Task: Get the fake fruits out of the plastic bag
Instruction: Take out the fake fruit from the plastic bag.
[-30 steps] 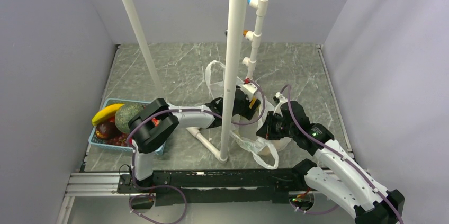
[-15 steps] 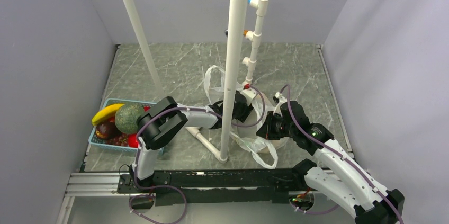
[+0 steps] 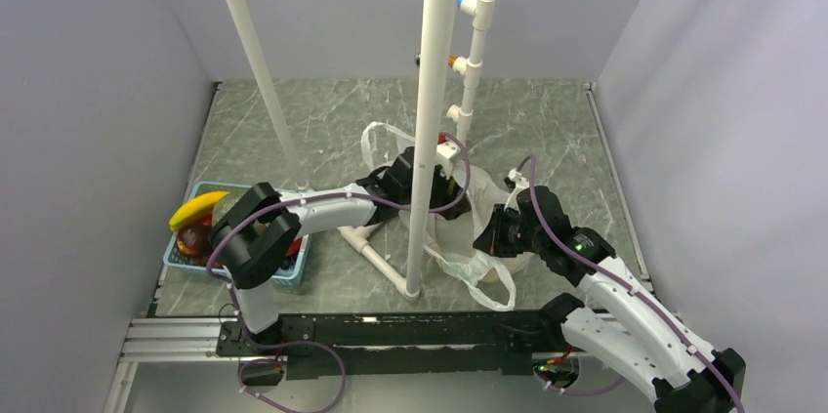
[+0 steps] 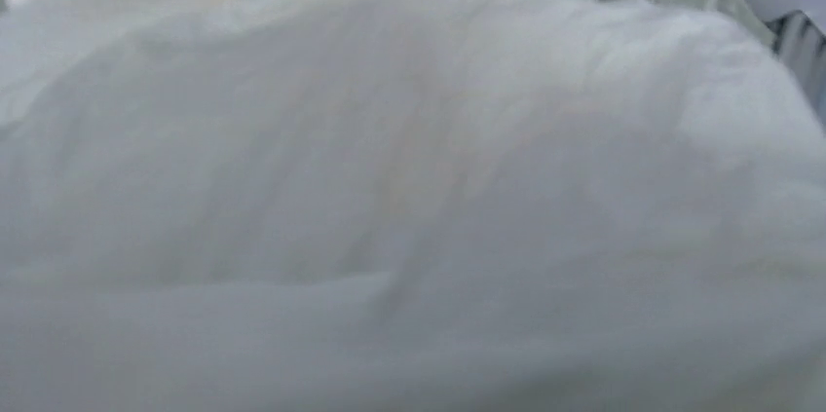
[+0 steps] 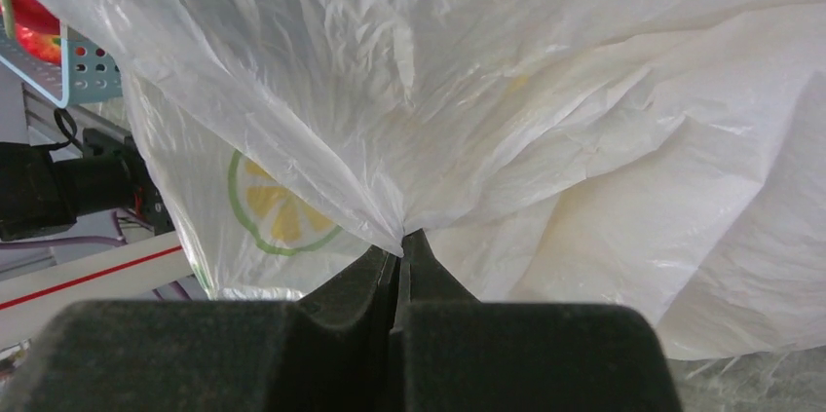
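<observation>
Plastic bag (image 3: 485, 200): mid-scene, just behind white pole (image 3: 430, 91). Blue basket (image 3: 172, 259): near left, fake fruits (image 3: 198, 208) in it. Any fruit left in bag hidden. Right gripper (image 5: 399, 246): clamped on bag film. Left gripper (image 3: 447, 190): buried in bag, spread can't tell. Your risks: blind grab catches film, not fruit. Thin plastic tears or slips from right pinch. Left arm snags pole.

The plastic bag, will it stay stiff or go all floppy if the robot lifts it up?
Probably floppy: the plastic bag is thin and crinkled, and it bunches into folds where the right hand pinches it. It likely weighs little, since light shines through the film. It may be slippery too, as it looks glossy.
</observation>
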Action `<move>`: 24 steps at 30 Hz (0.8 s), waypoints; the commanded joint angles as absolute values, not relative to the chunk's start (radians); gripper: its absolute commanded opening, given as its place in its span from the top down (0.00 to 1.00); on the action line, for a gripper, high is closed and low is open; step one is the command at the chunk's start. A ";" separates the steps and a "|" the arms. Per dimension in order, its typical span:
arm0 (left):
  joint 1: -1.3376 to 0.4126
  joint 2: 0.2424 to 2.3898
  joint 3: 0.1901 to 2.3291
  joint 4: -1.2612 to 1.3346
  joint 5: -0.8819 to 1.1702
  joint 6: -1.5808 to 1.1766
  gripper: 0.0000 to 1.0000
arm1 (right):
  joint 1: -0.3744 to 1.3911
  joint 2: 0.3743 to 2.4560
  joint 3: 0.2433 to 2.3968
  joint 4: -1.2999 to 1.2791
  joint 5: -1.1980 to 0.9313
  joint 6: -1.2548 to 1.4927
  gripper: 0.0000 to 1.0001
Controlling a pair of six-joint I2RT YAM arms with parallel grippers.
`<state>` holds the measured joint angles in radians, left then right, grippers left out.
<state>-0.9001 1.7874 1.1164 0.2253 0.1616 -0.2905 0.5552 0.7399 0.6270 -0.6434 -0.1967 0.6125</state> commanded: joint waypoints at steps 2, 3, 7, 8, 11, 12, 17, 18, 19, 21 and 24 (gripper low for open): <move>-0.831 1.683 1.022 0.224 0.458 -0.418 0.65 | 0.557 0.732 0.648 -0.619 -0.163 0.603 1.00; -0.826 1.644 0.999 0.227 0.480 -0.413 0.65 | 0.558 0.729 0.647 -0.618 -0.163 0.604 1.00; -0.821 1.517 0.931 0.202 0.511 -0.381 0.64 | 0.558 0.723 0.640 -0.617 -0.158 0.606 1.00; -0.820 1.488 0.921 0.182 0.498 -0.371 0.64 | 0.558 0.723 0.640 -0.617 -0.158 0.606 1.00; -0.806 1.407 0.895 0.147 0.457 -0.368 0.64 | 0.558 0.725 0.639 -0.615 -0.157 0.603 1.00; -0.799 1.384 0.884 0.149 0.452 -0.375 0.64 | 0.558 0.726 0.640 -0.614 -0.156 0.602 1.00; -0.776 1.289 0.845 0.130 0.444 -0.380 0.64 | 0.557 0.727 0.646 -0.622 -0.153 0.598 1.00; -0.771 1.270 0.836 0.119 0.447 -0.378 0.65 | 0.557 0.724 0.646 -0.622 -0.152 0.599 1.00; -0.765 1.246 0.829 0.105 0.452 -0.375 0.66 | 0.558 0.720 0.643 -0.619 -0.152 0.600 1.00; -0.757 1.184 0.811 0.046 0.426 -0.363 0.67 | 0.558 0.718 0.642 -0.617 -0.152 0.601 1.00; -0.756 1.041 0.797 -0.150 0.281 -0.321 0.67 | 0.558 0.719 0.644 -0.620 -0.151 0.599 1.00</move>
<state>-0.7624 1.1980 0.8032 0.0456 0.4068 -0.3740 0.5552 0.7300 0.6270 -0.6434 -0.1646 0.6102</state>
